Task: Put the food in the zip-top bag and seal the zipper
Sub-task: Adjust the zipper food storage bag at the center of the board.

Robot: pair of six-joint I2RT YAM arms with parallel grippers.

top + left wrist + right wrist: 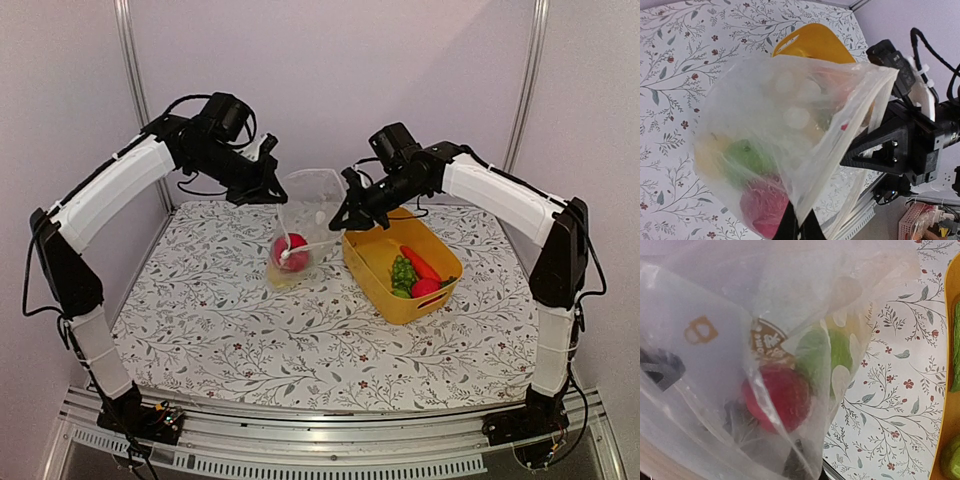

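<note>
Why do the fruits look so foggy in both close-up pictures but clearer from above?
Left wrist view: the camera looks through the wrinkled zip-top bag, so the red apple and a green piece blur into soft blobs. Right wrist view: the same plastic veil, with pale folds crossing the apple. Top view: even light, faint shadows, sharp tablecloth.

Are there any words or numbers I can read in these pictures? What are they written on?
No text here reads clearly.
On the zip-top bag, a brown round badge has white letters, too blurred to read.
On the same bag, a brown outline sign is shaped a bit like a mug, with no letters or numbers.
The other views show no writing.
</note>
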